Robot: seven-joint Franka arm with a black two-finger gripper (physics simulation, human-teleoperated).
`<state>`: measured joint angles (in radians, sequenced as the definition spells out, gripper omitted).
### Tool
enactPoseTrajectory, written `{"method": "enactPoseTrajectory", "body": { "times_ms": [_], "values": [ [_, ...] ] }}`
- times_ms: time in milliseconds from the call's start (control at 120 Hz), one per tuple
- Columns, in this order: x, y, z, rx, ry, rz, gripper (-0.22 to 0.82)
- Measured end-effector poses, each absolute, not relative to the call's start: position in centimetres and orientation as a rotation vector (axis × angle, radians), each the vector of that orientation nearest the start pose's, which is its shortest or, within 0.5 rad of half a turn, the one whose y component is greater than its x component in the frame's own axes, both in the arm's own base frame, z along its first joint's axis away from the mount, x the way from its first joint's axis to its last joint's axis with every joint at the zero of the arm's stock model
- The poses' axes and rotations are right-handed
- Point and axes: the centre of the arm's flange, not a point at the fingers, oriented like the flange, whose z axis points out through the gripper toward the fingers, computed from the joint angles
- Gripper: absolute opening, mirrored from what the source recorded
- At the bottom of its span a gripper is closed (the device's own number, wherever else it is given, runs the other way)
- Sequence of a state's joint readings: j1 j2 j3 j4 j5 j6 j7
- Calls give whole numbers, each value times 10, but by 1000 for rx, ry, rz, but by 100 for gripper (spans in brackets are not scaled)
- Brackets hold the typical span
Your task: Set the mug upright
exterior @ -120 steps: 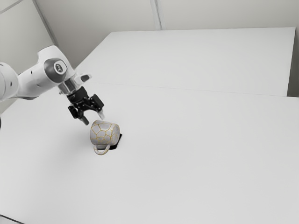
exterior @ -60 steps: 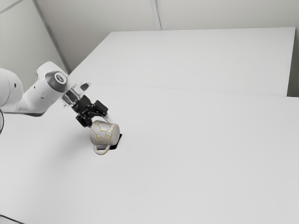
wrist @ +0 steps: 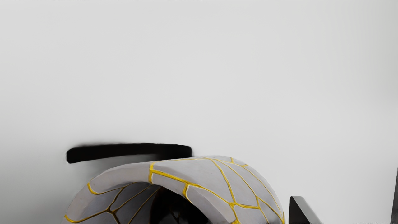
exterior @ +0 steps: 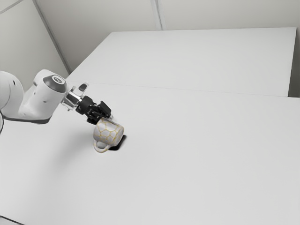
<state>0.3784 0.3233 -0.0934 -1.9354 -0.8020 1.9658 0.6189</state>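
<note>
We see one mug [exterior: 108,132] lying on its side, tilted, on the exterior view's left, with its open mouth turned toward the jaws [exterior: 105,117] and its one handle [exterior: 101,146] pointing to the near side of the scene. Its pale grey surface looks smooth like glazed ceramic, split into many-sided patches by thin gold lines; in the wrist view those lines run on over the thick rounded rim and down the inner wall to a dark bottom. Our jaws are open at the mug's mouth with no grip on it: one fingertip [wrist: 303,213] stands outside the mug's wall with a narrow gap between, while the other is hidden, so we cannot tell the full spread. Our one arm [exterior: 41,99], glossy white with grey joints, comes in from the exterior view's left, bends at the wrist and slants down toward the right, the hand low beside the mug. Partly under the mug lies one flat black slab [exterior: 118,143] with rounded corners; we cannot tell whether the mug rests on it. All this is on one broad, matt white worktop [exterior: 201,154], with a plain pale wall [exterior: 93,16] at the far side.
</note>
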Motion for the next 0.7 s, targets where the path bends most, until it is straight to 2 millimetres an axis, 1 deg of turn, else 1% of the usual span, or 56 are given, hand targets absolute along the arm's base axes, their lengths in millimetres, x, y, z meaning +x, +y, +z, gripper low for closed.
{"method": "enactPoseTrajectory", "body": {
  "times_ms": [67,192,233,300,367,425,517,567,700],
  "values": [
    [582,123,316,2368,105,87,3],
    [582,121,318,2370,71,110,-4],
    [582,121,320,2372,59,119,-9],
    [579,117,330,2377,35,138,-10],
    [575,112,345,2386,2,164,-11],
    [573,106,364,2400,-37,194,-12],
    [571,91,389,2442,-128,216,-12],
    [570,78,403,2477,-195,214,-13],
    [564,35,438,2597,-394,176,-13]
  ]
}}
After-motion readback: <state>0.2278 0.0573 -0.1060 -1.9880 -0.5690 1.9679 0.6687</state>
